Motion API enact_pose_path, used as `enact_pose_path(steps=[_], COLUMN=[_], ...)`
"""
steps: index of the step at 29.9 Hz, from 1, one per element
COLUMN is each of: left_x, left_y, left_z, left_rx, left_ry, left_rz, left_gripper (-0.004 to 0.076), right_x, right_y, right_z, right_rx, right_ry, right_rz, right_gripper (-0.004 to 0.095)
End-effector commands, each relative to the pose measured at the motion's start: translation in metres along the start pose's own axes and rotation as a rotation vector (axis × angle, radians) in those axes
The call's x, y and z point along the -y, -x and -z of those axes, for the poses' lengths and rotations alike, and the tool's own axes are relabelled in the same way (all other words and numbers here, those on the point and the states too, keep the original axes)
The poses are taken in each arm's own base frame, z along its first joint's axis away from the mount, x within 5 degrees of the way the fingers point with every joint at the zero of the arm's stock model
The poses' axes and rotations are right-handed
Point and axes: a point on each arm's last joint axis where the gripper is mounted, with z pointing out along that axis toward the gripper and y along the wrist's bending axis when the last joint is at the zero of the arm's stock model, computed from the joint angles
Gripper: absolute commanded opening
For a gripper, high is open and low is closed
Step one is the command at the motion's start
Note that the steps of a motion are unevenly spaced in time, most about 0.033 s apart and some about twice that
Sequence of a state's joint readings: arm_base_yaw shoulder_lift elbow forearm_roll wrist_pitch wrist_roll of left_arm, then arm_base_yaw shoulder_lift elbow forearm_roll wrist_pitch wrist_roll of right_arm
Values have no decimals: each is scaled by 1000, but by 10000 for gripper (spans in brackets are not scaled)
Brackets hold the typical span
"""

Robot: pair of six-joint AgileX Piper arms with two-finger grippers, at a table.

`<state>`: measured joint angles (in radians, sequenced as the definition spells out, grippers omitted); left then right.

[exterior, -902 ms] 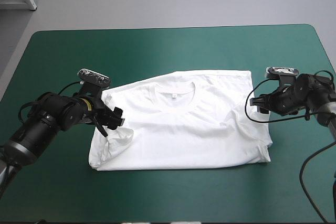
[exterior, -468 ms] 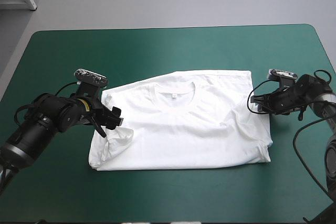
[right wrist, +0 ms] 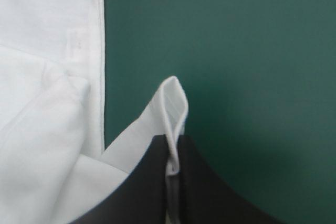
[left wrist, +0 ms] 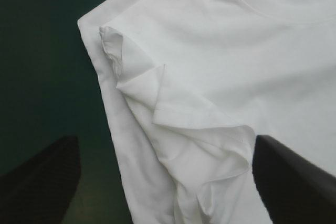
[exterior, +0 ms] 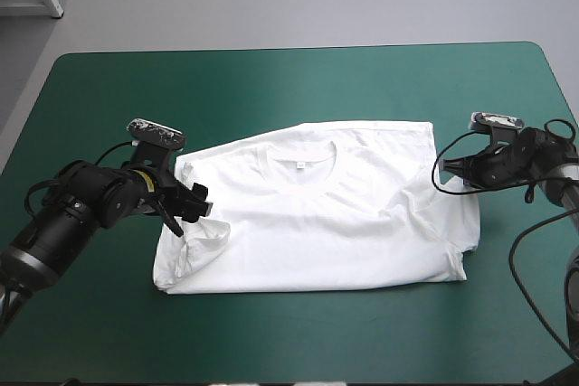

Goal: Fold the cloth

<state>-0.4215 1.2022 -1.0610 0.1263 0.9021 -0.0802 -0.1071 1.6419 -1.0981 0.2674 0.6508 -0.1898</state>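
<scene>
The white T-shirt [exterior: 317,223] lies spread flat on the teal-green cover, collar toward the far edge. Its left sleeve [left wrist: 173,114] is rumpled into folds. My left gripper [exterior: 194,205] hovers over that sleeve, open, its black fingers [left wrist: 47,177] standing wide apart on either side of the folds. My right gripper [exterior: 460,175] is at the shirt's right edge. In the right wrist view its fingers [right wrist: 205,182] meet in a point, and a thin fold of the T-shirt [right wrist: 176,103] is pinched between them, sticking out ahead of the tips.
Bare teal-green cover [exterior: 271,88] surrounds the shirt on all sides, widest toward the left and right sides. The table's right edge [exterior: 563,97] lies close behind my right arm.
My right gripper has shut on the shirt's right edge and drawn back toward the table's right side, pulling that edge outward a little. The left gripper has stayed over the sleeve.
</scene>
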Motion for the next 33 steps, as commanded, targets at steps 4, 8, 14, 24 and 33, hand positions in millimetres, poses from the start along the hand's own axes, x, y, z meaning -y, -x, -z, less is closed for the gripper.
enact_pose_path(steps=[4,8,14,24,33], left_x=[-1,-1,-1,-2,-3], left_y=[10,10,10,9,8], left_z=[16,16,16,16,16], left_rx=[100,100,100,81,75], left_ry=[4,4,6,16,28], left_rz=[5,5,1,-5,-14], left_gripper=[630,630,630,630,630], right_x=[-15,-43,-101,-148,-147], right_y=[15,13,-1,-21,-14], right_z=[48,61,62,38,47], right_rx=[183,216,194,81,83], right_ry=[58,143,256,328,284], right_rz=[9,44,180,284,326], right_gripper=[-15,-15,-15,42,748])
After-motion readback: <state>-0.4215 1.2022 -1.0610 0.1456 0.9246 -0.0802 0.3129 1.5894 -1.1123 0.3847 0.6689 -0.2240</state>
